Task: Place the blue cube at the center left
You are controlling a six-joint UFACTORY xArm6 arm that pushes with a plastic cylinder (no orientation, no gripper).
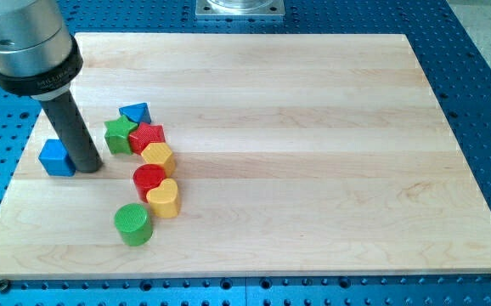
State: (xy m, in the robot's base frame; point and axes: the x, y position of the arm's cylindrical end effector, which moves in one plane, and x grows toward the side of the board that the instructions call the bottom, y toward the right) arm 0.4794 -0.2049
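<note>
The blue cube (56, 158) sits near the view's left edge of the wooden board (313, 127), about mid-height. My tip (89, 167) rests on the board right beside the cube's right side, touching or nearly touching it. The dark rod rises from there to the silver arm head at the view's top left.
A cluster lies right of my tip: a blue triangular block (135, 112), a green star (120, 134), a red block (147, 137), a yellow hexagonal block (157, 157), a red cylinder (149, 180), a yellow heart (164, 199), a green cylinder (132, 224). A blue perforated table (483, 85) surrounds the board.
</note>
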